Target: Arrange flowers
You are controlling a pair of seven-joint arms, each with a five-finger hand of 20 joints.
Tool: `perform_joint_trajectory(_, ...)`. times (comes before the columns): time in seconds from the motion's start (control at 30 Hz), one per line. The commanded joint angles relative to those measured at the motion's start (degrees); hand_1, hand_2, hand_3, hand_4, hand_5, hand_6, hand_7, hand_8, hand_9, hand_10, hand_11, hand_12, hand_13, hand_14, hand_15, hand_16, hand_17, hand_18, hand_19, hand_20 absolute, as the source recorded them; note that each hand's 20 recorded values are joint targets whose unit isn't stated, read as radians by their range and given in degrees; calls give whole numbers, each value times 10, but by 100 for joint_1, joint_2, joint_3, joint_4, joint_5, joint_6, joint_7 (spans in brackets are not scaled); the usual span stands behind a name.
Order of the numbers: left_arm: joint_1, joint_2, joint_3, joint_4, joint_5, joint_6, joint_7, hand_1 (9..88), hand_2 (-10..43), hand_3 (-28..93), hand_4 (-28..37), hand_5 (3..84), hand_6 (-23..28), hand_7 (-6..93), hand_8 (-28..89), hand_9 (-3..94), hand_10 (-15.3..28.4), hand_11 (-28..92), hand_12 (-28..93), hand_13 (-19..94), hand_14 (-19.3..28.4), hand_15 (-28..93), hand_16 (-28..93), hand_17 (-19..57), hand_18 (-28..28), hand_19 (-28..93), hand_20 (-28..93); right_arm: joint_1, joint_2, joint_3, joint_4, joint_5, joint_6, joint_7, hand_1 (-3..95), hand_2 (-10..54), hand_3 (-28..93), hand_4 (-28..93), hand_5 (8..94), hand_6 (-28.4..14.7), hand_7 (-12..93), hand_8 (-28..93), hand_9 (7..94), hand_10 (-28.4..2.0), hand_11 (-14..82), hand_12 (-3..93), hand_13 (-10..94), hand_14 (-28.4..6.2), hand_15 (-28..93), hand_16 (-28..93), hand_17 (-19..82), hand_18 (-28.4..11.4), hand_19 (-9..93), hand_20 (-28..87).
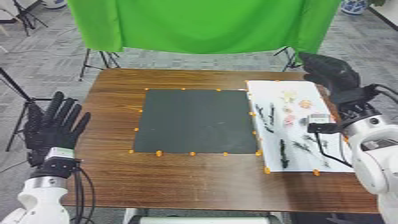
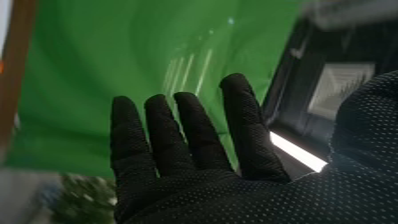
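White sheet: landmark, lying on the tabletop (image 1: 178, 185), right of the dark mat (image 1: 195, 120).
Flowers (image 1: 289, 120): pink and pale blossoms laid out on the white sheet (image 1: 302, 162), toward its far half.
Dark sprigs (image 1: 283, 152): on the same sheet, nearer the robot and along its left side.
Green sprigs (image 1: 302, 146): also on the sheet, beside the near dark sprigs.
Right hand (image 1: 333, 72): by the sheet's far right corner; fingers (image 2: 195, 132) straight and apart, the flowers well apart from them.
Left hand (image 1: 58, 135): well left of the sheet, beyond the mat's left edge; fingers extended, slightly spread, the flowers well apart from them.
Green cloth (image 1: 204, 25): beyond the sheet.
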Motion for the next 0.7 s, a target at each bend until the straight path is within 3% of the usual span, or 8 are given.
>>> perform_joint_trajectory(0.03, 42, -33, -79, -48, 25, -104, 29, 237, 189, 565, -283, 337, 61, 31, -74, 233, 119, 81, 63, 107, 94, 117, -63, -57, 100, 234, 70, -152, -253, 223, -193, 1850, -194, 1, 74, 84, 801, -266, 418, -12, 111, -103, 358, -148, 29, 119, 260, -143, 47, 213, 107, -162, 191, 160)
perform_joint_trajectory(0.2, 96, -85, -101, -85, 45, -135, 38, 232, 188, 571, -283, 334, 60, 32, -74, 232, 119, 79, 64, 110, 95, 114, -58, -57, 100, 231, 73, -384, -131, 287, -402, 1514, 88, 228, 92, 69, 806, -264, 421, -14, 114, -102, 359, -147, 30, 120, 264, -145, 50, 213, 108, -161, 188, 166)
perform_joint_trajectory(0.33, 192, -79, -159, -140, 31, -209, 119, 234, 187, 574, -283, 334, 60, 34, -74, 240, 123, 83, 66, 122, 99, 122, -54, -56, 103, 235, 76, -733, -83, 548, -579, 1145, -157, 351, 112, 42, 809, -261, 431, -24, 118, -103, 367, -145, 34, 125, 282, -152, 59, 214, 116, -164, 202, 172)
perform_joint_trajectory(0.5, 375, -141, -190, -298, 69, -151, 235, 230, 184, 586, -283, 336, 61, 35, -74, 251, 125, 88, 67, 133, 101, 128, -54, -51, 105, 238, 76, -1297, -174, 906, -862, 1087, -291, 561, 126, 14, 809, -259, 429, -25, 122, -104, 368, -144, 34, 129, 290, -152, 63, 212, 119, -166, 207, 171)
perform_joint_trajectory(0.6, 569, -118, -271, -390, 117, -99, 310, 223, 172, 631, -283, 343, 65, 41, -75, 266, 128, 101, 70, 146, 108, 151, -56, -48, 108, 244, 77, -1462, 36, 689, -1114, -174, 386, 1294, 144, 10, 797, -261, 443, -32, 134, -110, 423, -151, 61, 140, 412, -155, 135, 229, 142, -192, 359, 225)
perform_joint_trajectory(0.7, 694, -107, -344, -432, 80, -77, 339, 228, 163, 653, -283, 357, 73, 45, -73, 287, 134, 114, 73, 165, 117, 168, -57, -46, 111, 254, 79, -1625, 669, -238, -1245, -1749, 2320, 2007, 181, -2, 797, -262, 545, -52, 151, -126, 560, -164, 123, 138, 538, -145, 328, 205, 180, -210, 544, 249)
